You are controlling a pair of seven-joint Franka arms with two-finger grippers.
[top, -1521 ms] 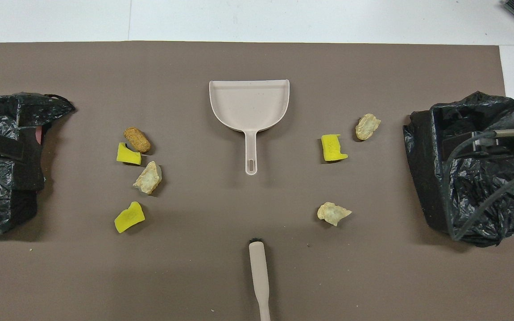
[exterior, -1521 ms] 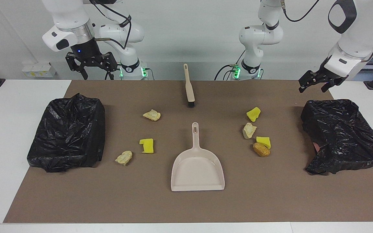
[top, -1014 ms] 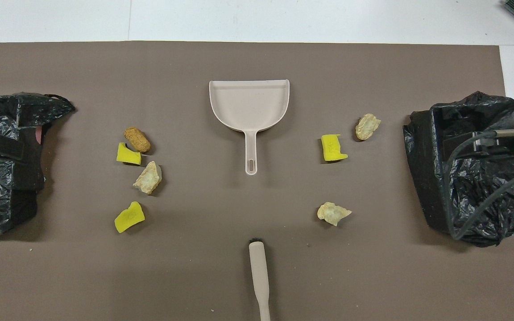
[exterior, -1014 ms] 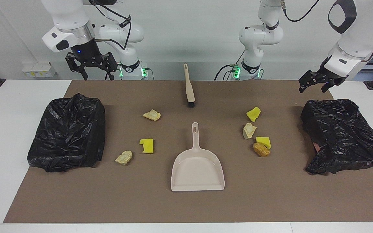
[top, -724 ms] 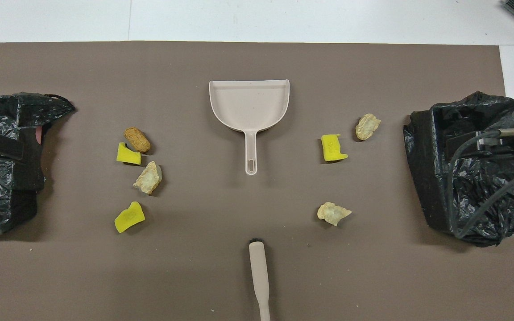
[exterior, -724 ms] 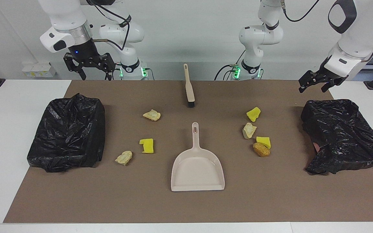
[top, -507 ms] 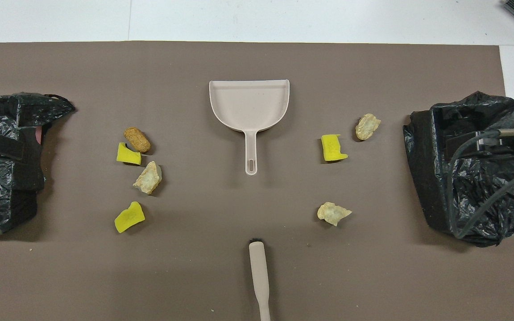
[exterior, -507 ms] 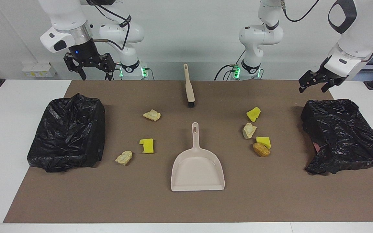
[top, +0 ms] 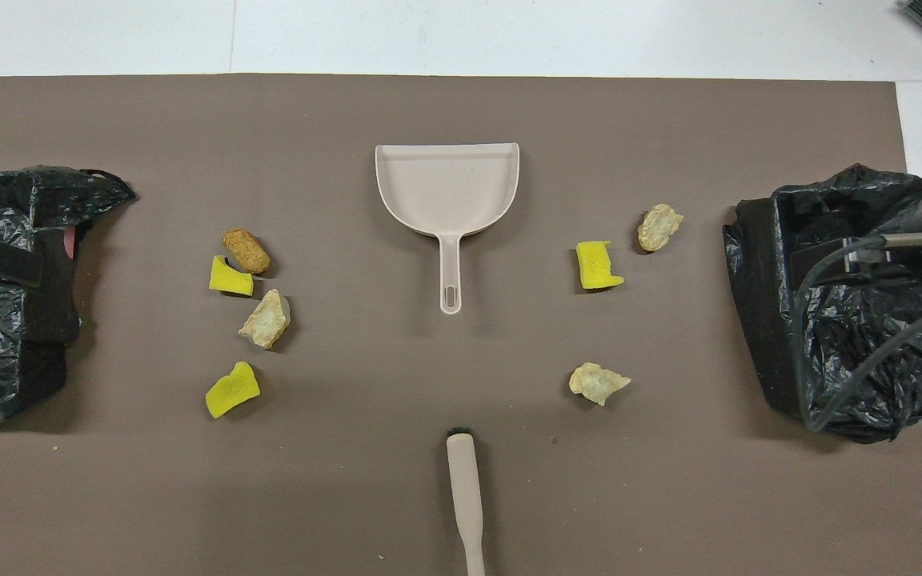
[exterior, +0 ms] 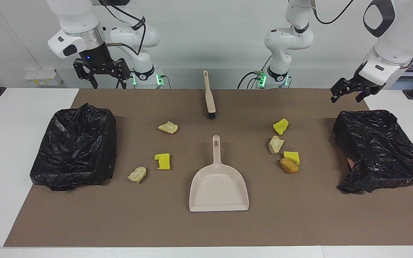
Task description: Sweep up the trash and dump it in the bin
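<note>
Trash lies on the brown mat point(exterior: 206, 225) in two groups. Toward the left arm's end are two yellow sponge chunks point(exterior: 280, 126) point(exterior: 292, 157), a tan lump point(exterior: 275, 144) and a brown lump point(exterior: 289, 166). Toward the right arm's end are a tan lump point(exterior: 168, 127), a yellow chunk point(exterior: 163, 161) and another tan lump point(exterior: 137, 174). A black-bagged bin point(exterior: 74, 147) point(top: 829, 336) stands at the right arm's end, a second bin point(exterior: 378, 150) at the left arm's. My right gripper point(exterior: 102, 80) hangs open and empty over the mat's corner. My left gripper point(exterior: 346, 96) hangs open and empty over the other corner.
A beige dustpan point(exterior: 219, 186) point(top: 446, 188) lies mid-mat, its handle pointing toward the robots. A beige brush point(exterior: 209, 96) point(top: 465, 496) lies nearer the robots, bristles toward the pan. White tabletop point(exterior: 9, 125) borders the mat.
The right gripper wavered slightly sideways and came back to about where it was. The left arm, trash, dustpan and brush have not moved.
</note>
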